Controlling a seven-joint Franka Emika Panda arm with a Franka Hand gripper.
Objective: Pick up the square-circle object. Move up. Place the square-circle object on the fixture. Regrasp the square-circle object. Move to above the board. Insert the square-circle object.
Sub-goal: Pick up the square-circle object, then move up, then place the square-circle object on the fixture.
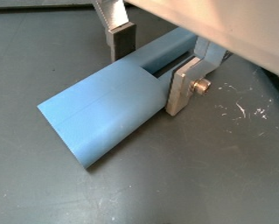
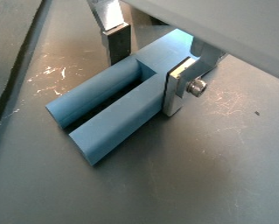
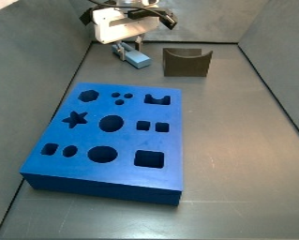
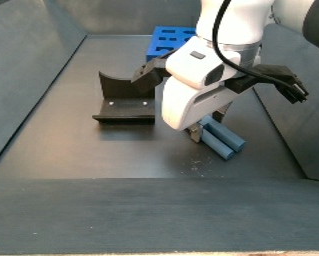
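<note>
Lying flat on the dark floor beside the fixture (image 4: 126,100) and well apart from the board (image 3: 108,136), the square-circle object (image 1: 107,114) sits between the low gripper (image 1: 153,59) fingers (image 1: 184,87), jaws closed on it, gripping it.

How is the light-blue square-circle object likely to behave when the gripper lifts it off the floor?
The square-circle object looks rigid, so it probably won't bend. Its flat faces suggest it won't roll. Smooth sides might slip between the gripper fingers gripping it.
</note>
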